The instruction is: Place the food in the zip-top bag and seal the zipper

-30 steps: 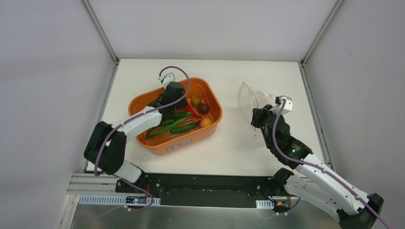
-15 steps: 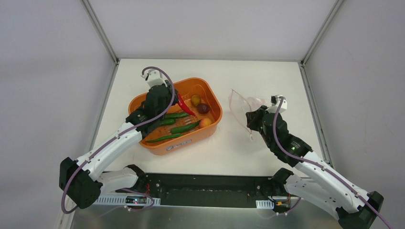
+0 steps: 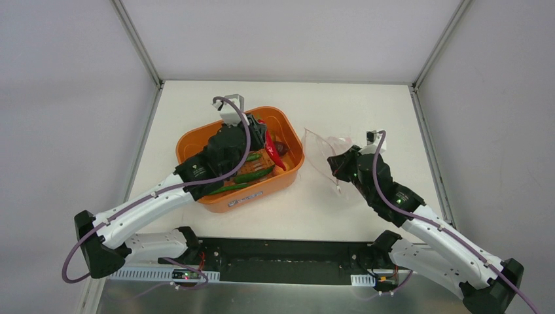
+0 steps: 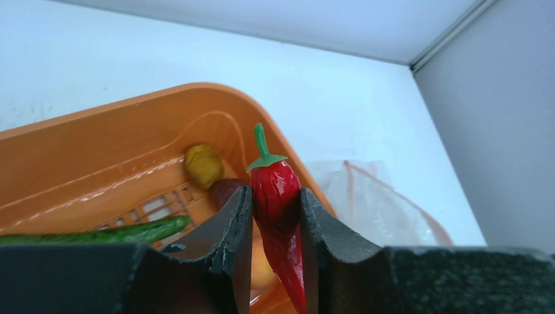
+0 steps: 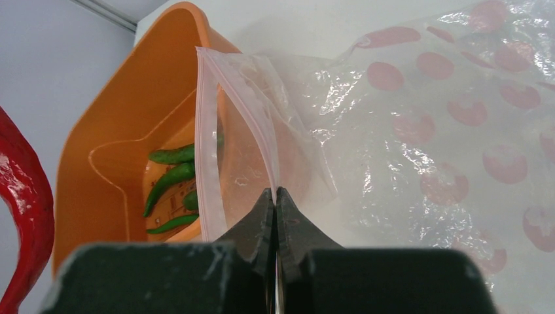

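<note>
Jaws on my left gripper (image 4: 275, 193) pinch the red chili (image 4: 272, 178); right gripper (image 5: 275, 193), closed, clamps the zip-top bag (image 5: 425, 150) just right.

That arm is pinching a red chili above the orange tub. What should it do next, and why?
Probably carry the glossy red chili pepper rightward to the clear pink-dotted plastic bag. The left gripper clamps it above the orange plastic tub, and the right gripper holds the bag's lip up, mouth facing the tub.
</note>
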